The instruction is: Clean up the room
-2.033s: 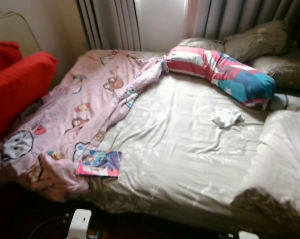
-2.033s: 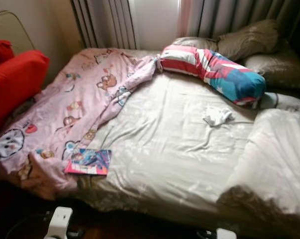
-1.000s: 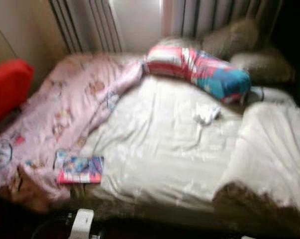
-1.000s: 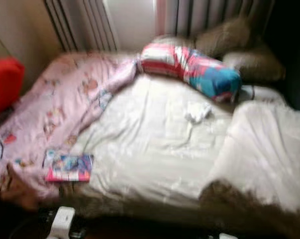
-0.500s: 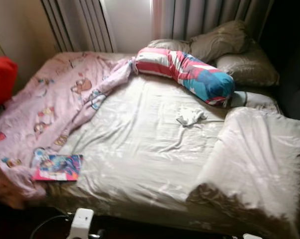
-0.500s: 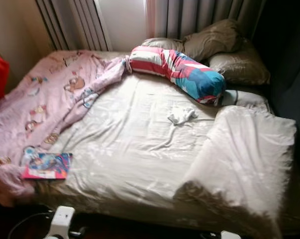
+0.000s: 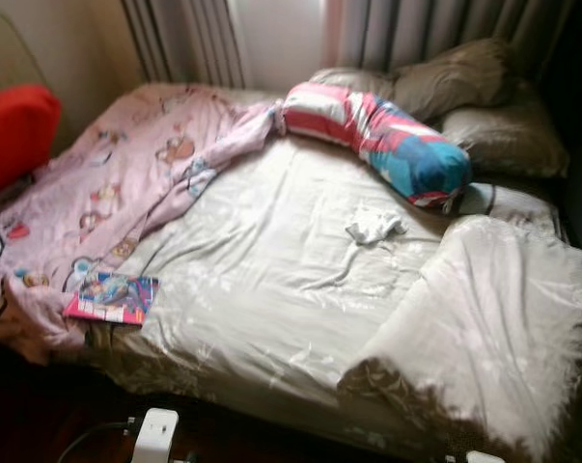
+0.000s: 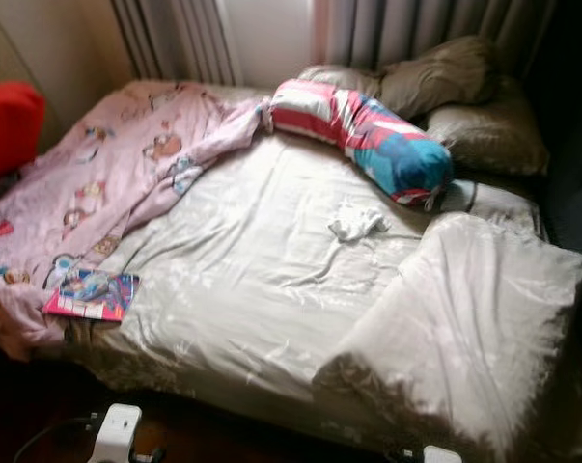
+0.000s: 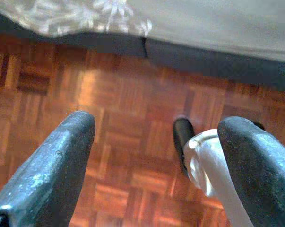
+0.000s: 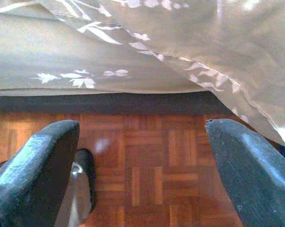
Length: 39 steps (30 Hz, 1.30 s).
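Note:
A bed [image 7: 271,289] with a pale satin sheet lies before me. A pink cartoon-print blanket [image 7: 126,183] is bunched along its left side. A colourful book [image 7: 112,298] rests on the blanket's near edge. A small white crumpled cloth [image 7: 373,226] lies mid-bed. A striped red, white and blue bolster [image 7: 377,140] sits near the head. Both arms hang low by the bed's foot. My left gripper [image 9: 156,156] is open over parquet floor. My right gripper [image 10: 142,161] is open over the floor beside the hanging sheet.
Brown pillows [image 7: 464,87] lean at the head under grey curtains [image 7: 416,29]. A folded pale duvet [image 7: 493,318] covers the bed's near right corner. A red cushion [image 7: 15,130] stands at far left. Parquet floor [image 10: 151,142] runs along the bed's foot.
The camera has swung slightly back to the left, so the whole bed sits further right in the picture. Nothing on the bed has moved.

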Motion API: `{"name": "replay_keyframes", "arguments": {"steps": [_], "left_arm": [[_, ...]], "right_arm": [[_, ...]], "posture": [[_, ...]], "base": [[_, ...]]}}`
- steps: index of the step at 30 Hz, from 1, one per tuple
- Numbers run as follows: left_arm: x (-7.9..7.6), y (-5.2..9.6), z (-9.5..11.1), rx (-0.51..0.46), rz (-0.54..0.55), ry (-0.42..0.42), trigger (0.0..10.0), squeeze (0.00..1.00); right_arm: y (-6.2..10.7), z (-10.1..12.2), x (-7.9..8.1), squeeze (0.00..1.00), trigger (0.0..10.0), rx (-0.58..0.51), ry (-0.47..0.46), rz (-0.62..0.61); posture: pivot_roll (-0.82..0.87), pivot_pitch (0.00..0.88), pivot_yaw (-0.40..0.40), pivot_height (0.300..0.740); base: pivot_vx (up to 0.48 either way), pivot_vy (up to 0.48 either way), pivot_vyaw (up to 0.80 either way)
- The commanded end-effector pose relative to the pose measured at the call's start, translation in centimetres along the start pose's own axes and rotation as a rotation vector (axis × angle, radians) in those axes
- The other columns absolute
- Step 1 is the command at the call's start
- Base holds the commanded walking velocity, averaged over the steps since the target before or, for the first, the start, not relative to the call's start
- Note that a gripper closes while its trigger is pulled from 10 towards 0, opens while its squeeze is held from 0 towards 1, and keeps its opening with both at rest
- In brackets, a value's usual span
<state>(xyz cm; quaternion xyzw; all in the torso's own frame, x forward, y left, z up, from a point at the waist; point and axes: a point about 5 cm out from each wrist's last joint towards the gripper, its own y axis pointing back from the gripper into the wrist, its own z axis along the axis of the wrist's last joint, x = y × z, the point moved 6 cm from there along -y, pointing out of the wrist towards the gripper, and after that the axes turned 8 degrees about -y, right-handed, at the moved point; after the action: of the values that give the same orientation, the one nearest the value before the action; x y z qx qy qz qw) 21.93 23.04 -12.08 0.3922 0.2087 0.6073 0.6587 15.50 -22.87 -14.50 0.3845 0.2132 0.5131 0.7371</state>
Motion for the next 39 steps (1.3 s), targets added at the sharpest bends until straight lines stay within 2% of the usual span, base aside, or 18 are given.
{"name": "replay_keyframes", "arguments": {"steps": [1,4,13,26,27,28,29,30,31,34,35,36,37,39], "left_arm": [[0.2,0.0,-0.1,0.007,0.002,-0.018,10.0,0.00],[0.2,0.0,-0.1,0.006,0.000,-0.022,10.0,0.00],[0.2,0.0,0.0,0.004,0.003,-0.015,10.0,0.00],[0.5,0.1,0.6,-0.043,0.028,-0.011,10.0,0.00],[0.5,0.1,0.6,-0.049,0.032,-0.008,10.0,0.00],[0.6,0.1,0.8,-0.061,0.042,-0.006,10.0,0.00],[0.6,0.1,0.8,-0.061,0.042,-0.006,10.0,0.00],[0.7,0.1,0.9,-0.070,0.050,-0.004,10.0,0.00],[1.0,0.3,1.2,-0.104,0.079,0.027,10.0,0.00],[1.2,0.4,1.6,-0.141,0.102,0.068,10.0,0.00],[1.9,0.3,3.6,-0.209,0.125,0.082,10.0,0.00],[1.9,0.3,3.6,-0.209,0.125,0.082,10.0,0.00],[4.1,0.7,8.1,-0.357,0.189,0.062,10.0,0.00],[5.0,1.7,13.7,-0.566,0.191,0.100,10.0,0.00]], "right_arm": [[0.1,-0.3,0.1,0.00,10.0,0.004,-0.007,0.002],[0.1,-0.4,0.0,0.00,10.0,0.009,-0.012,-0.004],[0.1,-0.4,0.0,0.00,10.0,0.013,-0.004,0.001],[0.2,1.0,0.6,0.00,10.0,-0.083,-0.001,0.045],[-0.5,3.4,2.2,0.00,10.0,-0.143,0.006,0.068],[-1.1,6.8,4.2,0.00,10.0,-0.228,0.004,0.095],[-1.1,6.8,4.2,0.00,10.0,-0.228,0.004,0.095],[-1.3,9.2,5.6,0.00,10.0,-0.287,0.002,0.114],[-1.4,11.4,6.1,0.00,10.0,-0.344,0.005,0.126],[-1.3,12.3,5.9,0.00,10.0,-0.376,0.018,0.129],[-1.2,12.7,6.0,0.00,10.0,-0.391,0.021,0.132],[-1.2,12.7,6.0,0.00,10.0,-0.391,0.021,0.132],[-0.9,14.1,6.3,0.00,10.0,-0.445,0.031,0.154],[-0.5,15.7,6.8,0.00,10.0,-0.508,0.047,0.180]], "posture": [[-0.06,0.034,0.019,0.735],[-0.06,0.033,0.019,0.735],[-0.06,0.031,0.019,0.735],[-0.06,0.037,0.017,0.735],[-0.06,0.038,0.017,0.735],[-0.06,0.039,0.017,0.735],[-0.06,0.039,0.017,0.735],[-0.06,0.039,0.017,0.735],[-0.06,0.042,0.013,0.735],[-0.06,0.047,0.008,0.735],[-0.06,0.047,0.008,0.735],[-0.06,0.047,0.008,0.735],[-0.06,0.049,0.002,0.735],[-0.06,0.047,0.000,0.735]], "base": [[0.000,0.000,0.00],[0.000,-0.310,0.00],[0.000,-0.254,-0.78],[0.000,0.000,0.00],[0.000,0.000,0.00],[0.000,0.000,0.00],[0.000,0.000,0.00],[0.000,0.000,0.00],[0.000,0.000,0.00],[0.000,0.000,0.00],[0.000,0.000,0.00],[0.000,0.000,0.00],[0.000,0.000,0.00],[0.000,0.000,0.00]]}}
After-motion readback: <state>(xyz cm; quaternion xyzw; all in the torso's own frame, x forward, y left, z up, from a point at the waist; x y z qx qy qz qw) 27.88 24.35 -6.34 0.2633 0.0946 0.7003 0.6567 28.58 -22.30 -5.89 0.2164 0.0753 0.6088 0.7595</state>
